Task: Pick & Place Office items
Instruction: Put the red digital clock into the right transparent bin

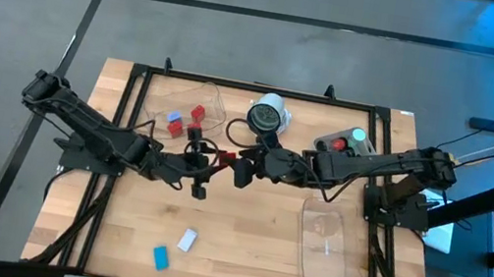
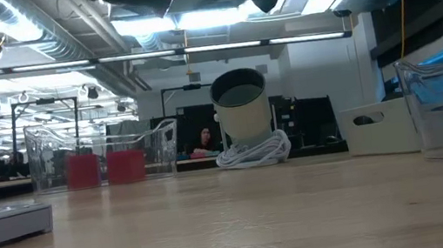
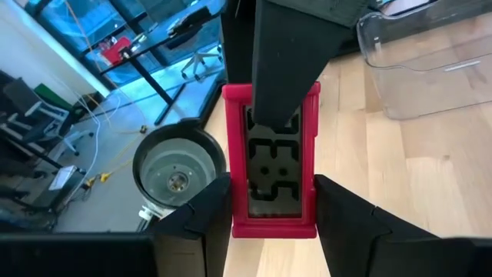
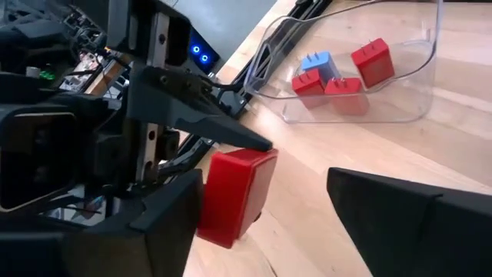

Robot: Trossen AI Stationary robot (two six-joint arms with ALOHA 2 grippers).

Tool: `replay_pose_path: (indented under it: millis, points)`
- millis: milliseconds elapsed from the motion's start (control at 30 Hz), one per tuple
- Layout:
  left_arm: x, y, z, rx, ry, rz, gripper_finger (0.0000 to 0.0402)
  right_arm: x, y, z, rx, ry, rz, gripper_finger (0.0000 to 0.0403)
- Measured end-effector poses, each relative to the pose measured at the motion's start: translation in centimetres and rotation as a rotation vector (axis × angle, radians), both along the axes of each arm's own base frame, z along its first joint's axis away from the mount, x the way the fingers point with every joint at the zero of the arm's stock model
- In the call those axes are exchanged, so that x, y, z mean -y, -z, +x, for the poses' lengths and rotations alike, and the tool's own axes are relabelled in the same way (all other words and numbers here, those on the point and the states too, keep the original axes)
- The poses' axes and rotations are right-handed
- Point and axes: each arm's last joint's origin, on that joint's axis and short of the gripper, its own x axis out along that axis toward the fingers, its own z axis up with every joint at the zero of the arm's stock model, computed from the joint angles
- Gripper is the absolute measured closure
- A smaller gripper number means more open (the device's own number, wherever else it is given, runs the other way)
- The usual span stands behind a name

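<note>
Red-framed digital clock held mid-air above bench centre, clamped in left gripper; right gripper spread, fingers flanking it; looks rigid, light, smooth plastic; best taken by frame edges

The digital clock is held between both tools above the table; a tray is placed behind them.
</note>
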Motion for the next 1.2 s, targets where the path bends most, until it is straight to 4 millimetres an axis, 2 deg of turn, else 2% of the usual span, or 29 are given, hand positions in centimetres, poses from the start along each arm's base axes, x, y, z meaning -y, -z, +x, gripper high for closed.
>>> replay_pose_path:
  millis: [167, 433, 800, 1067, 1200]
  points:
    - [0.1, -0.3, 0.2, 0.011, 0.031, 0.026, 0.0251, -0.1, -0.1, 0.0, 0.007, -0.006, 0.004, 0.0185]
    - [-0.3, -0.3, 0.3, 0.009, 0.009, 0.046, 0.0249, 0.1, 0.1, -0.1, -0.010, 0.013, -0.001, 0.0337]
    - [-0.1, -0.6, 0.3, 0.040, 0.031, 0.015, 0.0218, 0.0, 0.1, 0.0, -0.008, -0.009, -0.013, 0.0338]
    - [1.2, -0.6, -0.1, 0.031, 0.085, 0.017, 0.0155, -0.1, -0.1, -0.1, -0.006, -0.033, -0.009, 0.0338]
    - [1.9, -1.3, -1.0, 0.058, 0.075, 0.031, 0.0128, 0.4, -1.4, -1.1, -0.002, -0.049, -0.022, 0.0338]
